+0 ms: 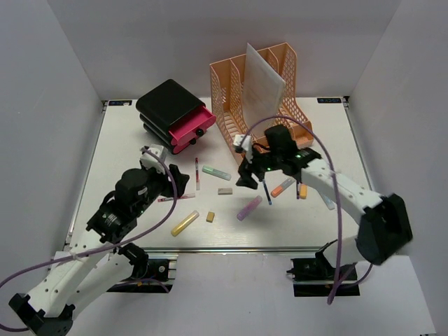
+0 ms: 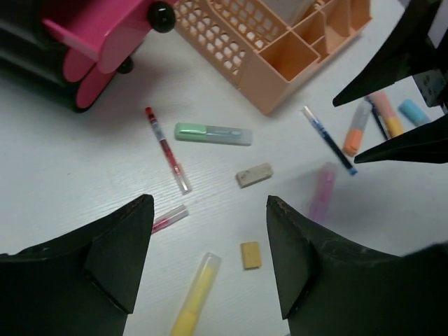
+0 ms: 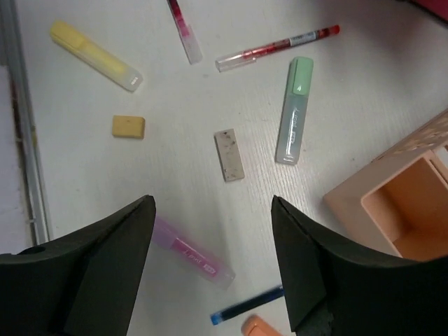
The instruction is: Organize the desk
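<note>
Clutter is scattered over the middle of the large flat white desk [image 1: 126, 140], between the two arms. At far left stands a black plastic drawer unit [image 1: 168, 105] with its pink drawer pulled out. Just in front of it hangs the left gripper [image 2: 208, 210], jaws spread wide and empty. Below its gap lie a yellow highlighter with a clear cap [image 2: 194, 297] and a small tan block eraser [image 2: 250, 255]. The highlighter's long axis crosses the line between the fingers, so a straight drop looks enough to take it, and this arm is plainly the nearer.

Further right, a purple highlighter [image 3: 192, 255] lies under the right gripper [image 3: 211, 206], also wide open and holding nothing. This one lies slantwise, closer to the fingers' closing line than across it, so a wrist turn seems needed first. Beyond stands the orange plastic lattice file organizer [image 1: 262, 84], probably where the pens belong.
</note>
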### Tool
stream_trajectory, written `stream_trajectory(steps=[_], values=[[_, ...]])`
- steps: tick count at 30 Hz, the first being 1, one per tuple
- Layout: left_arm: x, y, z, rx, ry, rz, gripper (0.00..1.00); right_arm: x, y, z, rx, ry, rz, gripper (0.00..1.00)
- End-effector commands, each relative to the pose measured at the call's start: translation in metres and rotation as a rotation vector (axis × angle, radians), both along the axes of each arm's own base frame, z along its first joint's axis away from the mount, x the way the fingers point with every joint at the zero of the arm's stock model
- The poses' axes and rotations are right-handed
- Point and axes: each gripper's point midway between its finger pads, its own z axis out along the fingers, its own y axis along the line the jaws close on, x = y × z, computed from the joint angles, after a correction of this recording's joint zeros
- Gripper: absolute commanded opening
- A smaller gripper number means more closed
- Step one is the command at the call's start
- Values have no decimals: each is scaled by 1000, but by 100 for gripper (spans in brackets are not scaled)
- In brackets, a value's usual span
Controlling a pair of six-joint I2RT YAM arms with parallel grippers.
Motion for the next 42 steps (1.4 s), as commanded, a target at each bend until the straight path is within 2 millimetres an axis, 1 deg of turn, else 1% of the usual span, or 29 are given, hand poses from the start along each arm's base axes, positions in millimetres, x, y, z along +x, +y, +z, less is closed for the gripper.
stream_trajectory(steps=[1, 2, 3, 4, 5, 8, 9, 11, 12, 13, 14, 15, 17, 18, 20, 22, 23, 24, 33, 36, 38, 39, 41, 42], values=[[1, 24, -7, 64, -46, 81, 75, 33, 13, -16, -121, -41, -66, 73], [-1, 28, 0, 48, -73, 92, 76, 32, 25, -19, -130, -41, -51, 74], [-1, 33, 4, 46, -88, 119, 77, 36, 32, -20, -137, -41, -52, 75], [-1, 37, 5, 47, -98, 135, 77, 47, 38, -27, -158, -38, -66, 76], [-1, 41, 5, 45, -104, 155, 78, 53, 44, -28, -157, -52, -73, 77], [-3, 49, 11, 33, -134, 185, 79, 71, 55, -46, -197, -71, -86, 78], [-3, 51, 12, 36, -141, 189, 79, 74, 58, -60, -224, -66, -78, 78], [-3, 53, 12, 37, -148, 201, 79, 80, 66, -67, -234, -71, -77, 79], [-3, 54, 13, 37, -151, 204, 80, 80, 70, -82, -261, -48, -72, 79], [-4, 54, 13, 40, -151, 203, 80, 85, 74, -81, -258, -52, -78, 79], [-4, 54, 14, 39, -152, 202, 80, 88, 77, -84, -265, -49, -83, 79], [-4, 54, 13, 39, -152, 199, 80, 90, 80, -94, -275, -33, -86, 79], [-4, 54, 13, 42, -153, 199, 80, 96, 86, -94, -271, -27, -104, 79], [-4, 54, 13, 44, -152, 201, 80, 98, 87, -102, -285, -21, -112, 79], [-4, 54, 14, 40, -154, 198, 80, 102, 90, -104, -279, -22, -124, 78], [-4, 54, 13, 43, -152, 198, 81, 106, 93, -110, -289, -28, -135, 79], [-4, 54, 13, 42, -153, 199, 80, 109, 94, -110, -287, -30, -143, 79], [-4, 54, 13, 41, -153, 201, 80, 110, 94, -117, -301, -21, -149, 79], [-3, 57, 11, 46, -149, 218, 81, 112, 97, -138, -322, -9, -147, 78], [-3, 58, 10, 48, -148, 224, 81, 110, 98, -144, -329, -2, -140, 76], [-3, 58, 10, 49, -147, 224, 81, 109, 96, -144, -327, 5, -139, 70], [-3, 59, 9, 51, -147, 228, 81, 109, 94, -145, -330, 7, -138, 65], [-3, 59, 9, 51, -146, 231, 81, 106, 94, -147, -333, 11, -135, 59], [-2, 60, 10, 51, -147, 233, 81, 104, 92, -150, -340, 17, -135, 51]])
